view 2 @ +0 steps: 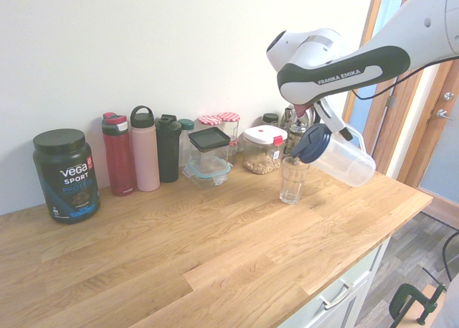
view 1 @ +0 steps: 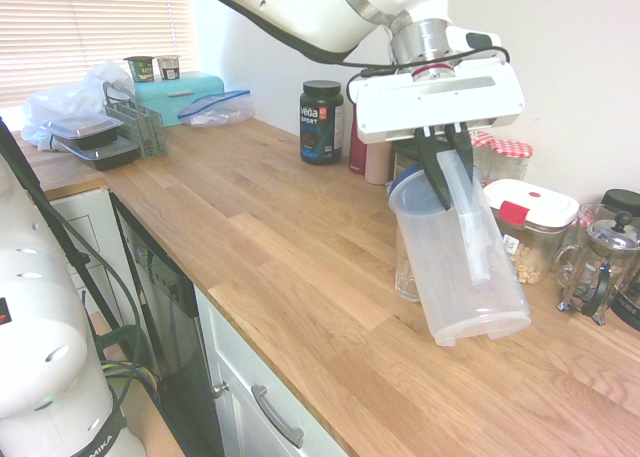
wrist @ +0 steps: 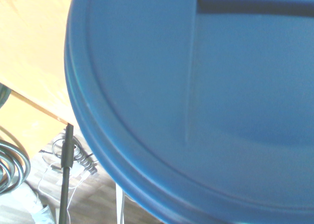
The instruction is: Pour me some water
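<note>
The tool [view 1: 447, 149] is pinching the handle of a clear plastic pitcher [view 1: 462, 259], its dark fingers pressed against the handle just under the blue lid [view 2: 310, 143]. The pitcher hangs in the air above the wooden desk [view 1: 300, 267], tipped well over, with its lid end lowered toward a drinking glass [view 2: 293, 180] and its base still lower, pointing away from it. From the second exterior view the lid's edge sits just above the rim of the glass, which stands upright on the desk. I cannot tell whether any water is running out, and the pitcher looks see-through with no clear water level.

In the wrist view the blue lid fills nearly everything, with a strip of the desk beside it.

Along the wall stand a black Vega Sport protein tub [view 2: 64, 175], a dark red bottle [view 2: 118, 155], a pink bottle [view 2: 144, 149] and a black shaker bottle [view 2: 168, 148], close together in a row. Next come a glass container with a black lid [view 2: 209, 154], two jars with red checked lids [view 2: 221, 125], and a container with a white lid and red clip [view 2: 263, 150] just behind the glass. A French press [view 1: 598, 260] stands at the far end.
</note>
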Robot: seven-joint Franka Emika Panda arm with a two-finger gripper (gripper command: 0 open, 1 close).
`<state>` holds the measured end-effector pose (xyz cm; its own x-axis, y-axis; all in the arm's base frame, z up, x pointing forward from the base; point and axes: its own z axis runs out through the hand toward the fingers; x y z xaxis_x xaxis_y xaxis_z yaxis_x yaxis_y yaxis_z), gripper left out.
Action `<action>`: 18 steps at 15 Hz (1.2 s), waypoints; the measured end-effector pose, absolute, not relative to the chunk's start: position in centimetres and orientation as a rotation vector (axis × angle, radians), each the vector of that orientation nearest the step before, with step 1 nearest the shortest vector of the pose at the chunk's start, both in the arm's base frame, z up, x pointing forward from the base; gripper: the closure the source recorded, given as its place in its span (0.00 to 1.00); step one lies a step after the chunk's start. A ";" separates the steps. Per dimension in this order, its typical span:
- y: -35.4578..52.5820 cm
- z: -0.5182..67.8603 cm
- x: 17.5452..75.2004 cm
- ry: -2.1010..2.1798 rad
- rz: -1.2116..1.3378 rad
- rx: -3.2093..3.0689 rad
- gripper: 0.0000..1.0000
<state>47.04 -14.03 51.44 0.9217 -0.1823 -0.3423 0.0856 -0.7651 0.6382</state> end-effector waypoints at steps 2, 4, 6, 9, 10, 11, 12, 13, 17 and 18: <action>-14.1 51.2 47.1 -0.069 -0.515 2.389 1.00; -14.5 51.4 47.0 -0.077 -0.517 2.391 1.00; -15.1 52.2 46.6 -0.087 -0.495 2.417 1.00; -16.7 55.3 44.5 -0.118 -0.362 2.560 1.00; -17.6 56.5 43.0 -0.124 -0.324 2.613 1.00; -18.6 57.5 41.3 -0.124 -0.289 2.669 1.00; -19.8 58.0 39.3 -0.116 -0.255 2.726 1.00; -20.8 58.0 37.3 -0.100 -0.222 2.781 1.00; -20.4 56.1 33.1 -0.085 -0.050 2.996 1.00; -19.4 55.5 32.8 -0.106 -0.007 3.046 1.00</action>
